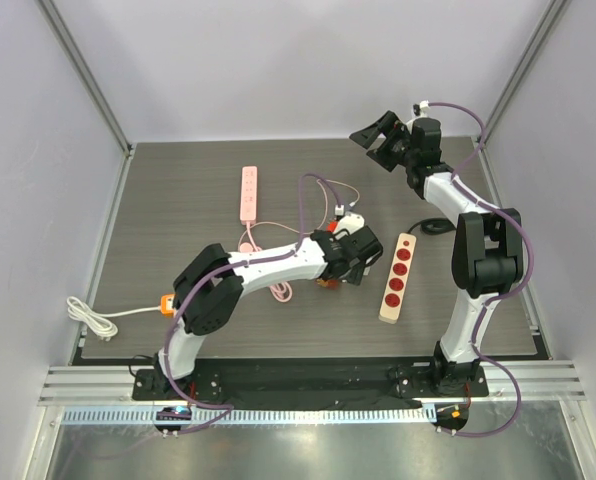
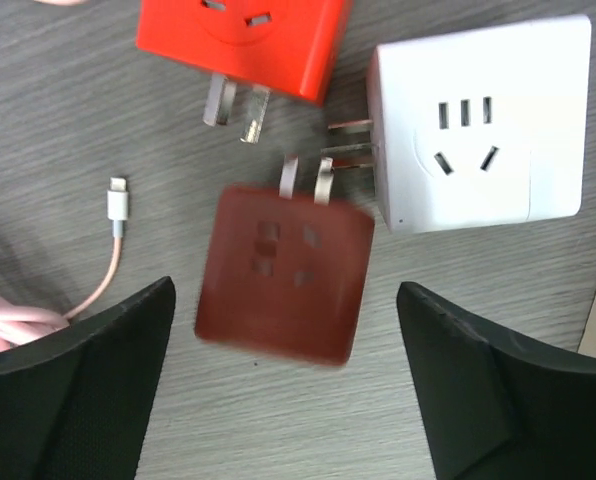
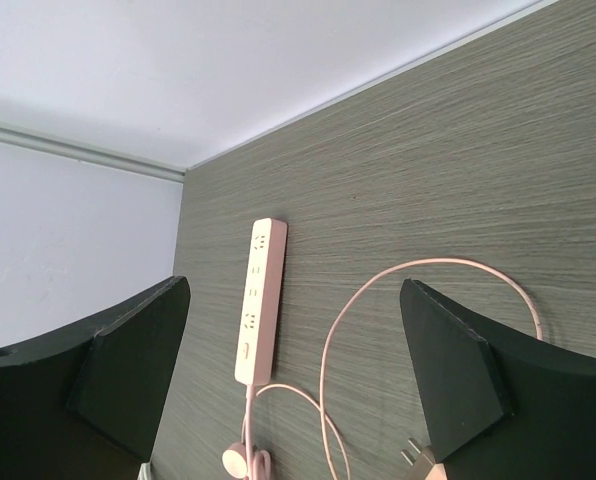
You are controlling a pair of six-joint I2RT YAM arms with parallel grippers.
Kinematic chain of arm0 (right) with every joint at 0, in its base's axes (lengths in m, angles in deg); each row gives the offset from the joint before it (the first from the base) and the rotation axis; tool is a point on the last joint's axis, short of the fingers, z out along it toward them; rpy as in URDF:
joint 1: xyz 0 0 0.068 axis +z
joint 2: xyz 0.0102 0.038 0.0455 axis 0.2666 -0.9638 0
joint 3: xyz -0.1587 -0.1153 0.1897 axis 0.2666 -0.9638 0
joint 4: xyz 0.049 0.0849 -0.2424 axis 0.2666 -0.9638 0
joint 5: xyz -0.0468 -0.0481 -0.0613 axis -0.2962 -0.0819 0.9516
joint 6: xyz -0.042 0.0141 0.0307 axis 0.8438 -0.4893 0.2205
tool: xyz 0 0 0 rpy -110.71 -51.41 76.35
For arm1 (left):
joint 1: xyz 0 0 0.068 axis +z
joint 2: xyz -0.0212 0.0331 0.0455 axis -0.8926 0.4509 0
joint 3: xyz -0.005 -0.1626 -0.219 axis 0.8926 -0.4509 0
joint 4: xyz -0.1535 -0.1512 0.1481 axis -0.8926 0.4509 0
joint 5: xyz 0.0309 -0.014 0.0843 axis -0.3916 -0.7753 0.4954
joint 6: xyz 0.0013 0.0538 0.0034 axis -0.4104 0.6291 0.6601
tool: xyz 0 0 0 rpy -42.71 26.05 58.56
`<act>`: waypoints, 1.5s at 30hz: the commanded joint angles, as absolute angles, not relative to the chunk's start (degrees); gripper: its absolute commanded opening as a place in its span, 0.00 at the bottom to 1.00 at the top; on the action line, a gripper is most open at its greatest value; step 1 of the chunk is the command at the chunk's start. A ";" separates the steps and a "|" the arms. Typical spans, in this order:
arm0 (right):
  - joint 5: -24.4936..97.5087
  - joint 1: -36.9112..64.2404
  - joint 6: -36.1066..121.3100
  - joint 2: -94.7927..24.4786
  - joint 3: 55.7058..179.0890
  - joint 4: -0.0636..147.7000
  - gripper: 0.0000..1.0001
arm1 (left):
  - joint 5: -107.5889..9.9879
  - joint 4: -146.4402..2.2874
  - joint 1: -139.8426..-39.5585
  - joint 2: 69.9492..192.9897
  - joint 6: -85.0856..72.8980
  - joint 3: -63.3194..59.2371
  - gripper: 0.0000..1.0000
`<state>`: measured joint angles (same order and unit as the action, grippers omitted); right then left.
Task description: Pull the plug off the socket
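Plug (image 2: 283, 275) under wide-spread left end effector (image 2: 285, 290)

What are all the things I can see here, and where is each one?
pink power strip: one, pink, far left-centre of the table.
pink cable: pink, looping across the middle; count unclear.
beige power strip: one, beige with red sockets, right of centre.
dark red adapter: one, dark red, blurred, mid-table.
orange-red adapter: one, just beyond the dark red one.
white adapter: one, white, beside the dark red one.
white cord: one, white, near left edge.
black object: one, beside the right arm; unclear what.
left gripper: one, black, open, fingers either side of the dark red adapter, apart from it.
right gripper: one, black, open, raised far right.
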<state>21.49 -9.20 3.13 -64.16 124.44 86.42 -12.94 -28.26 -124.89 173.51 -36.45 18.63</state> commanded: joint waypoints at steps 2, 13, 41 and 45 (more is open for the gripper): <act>21.03 -9.22 3.10 -63.59 125.08 88.56 0.93 | -9.43 -32.00 -124.46 167.34 -34.51 17.73 0.96; 21.30 -9.22 3.10 -63.68 125.43 87.51 0.93 | -3.54 -37.27 -123.76 158.02 -29.59 13.69 1.00; 54.42 11.24 15.93 -36.53 109.46 56.75 1.00 | -17.33 -43.69 -114.01 126.17 -42.23 -9.99 1.00; 58.65 18.10 13.39 -28.18 99.44 56.05 1.00 | -17.16 -46.24 -112.33 106.86 -46.89 -26.11 1.00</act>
<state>52.49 14.80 15.46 -32.01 104.66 57.62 -15.26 -44.08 -112.41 118.41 -40.75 -18.07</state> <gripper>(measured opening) 0.994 0.996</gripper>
